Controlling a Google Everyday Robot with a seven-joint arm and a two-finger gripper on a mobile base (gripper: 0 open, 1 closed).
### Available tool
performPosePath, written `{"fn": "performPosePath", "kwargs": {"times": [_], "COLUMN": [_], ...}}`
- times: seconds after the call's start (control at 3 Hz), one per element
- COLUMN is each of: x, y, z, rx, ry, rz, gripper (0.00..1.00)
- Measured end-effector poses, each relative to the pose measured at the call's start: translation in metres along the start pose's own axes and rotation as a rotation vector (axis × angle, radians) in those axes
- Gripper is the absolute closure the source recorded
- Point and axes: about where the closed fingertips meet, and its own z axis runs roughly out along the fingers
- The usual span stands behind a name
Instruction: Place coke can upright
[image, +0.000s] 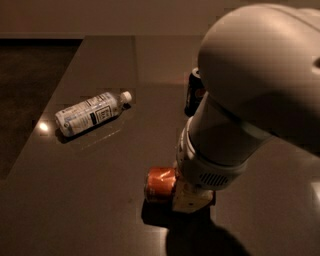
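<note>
**Arm stooped low over the coke can near the front of the tabletop**

The robot's arm fills the right and upper part of the camera view. Its broad pale shell slopes down from 1 o'clock toward the centre, narrowing into a ribbed, vented wrist that points steeply down at the tabletop (90, 210). Below the wrist, the cream-coloured gripper (192, 202) sits low, a little above the surface and pressed against the right side of the coke can (160, 184). The gripper is clamped on the can.

The coke can is at about 6 o'clock in the view, its orange-red body half covered by the gripper. Whether it stands or lies is unclear. A dark shadow spreads beneath both of them.

A dark soda can (193, 92) stands upright at 1 o'clock from the coke can, partly behind the arm. A clear water bottle (92, 114) lies on its side at 10 o'clock, well apart, with its white cap pointing toward 2 o'clock.
</note>
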Motion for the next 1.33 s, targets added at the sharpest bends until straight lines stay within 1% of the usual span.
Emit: {"fn": "performPosePath", "kwargs": {"times": [0.33,0.67,1.0,1.33], "x": [-0.009,-0.010,-0.013,-0.021], "y": [-0.022,-0.052,-0.070,-0.086], "z": [-0.018,-0.033,-0.045,-0.051], "rx": [0.080,0.167,0.256,0.248], "ry": [0.096,0.181,0.207,0.159], "rz": [-0.159,-0.321,-0.489,-0.639], "gripper": [1.00,1.00,1.00,1.00]}}
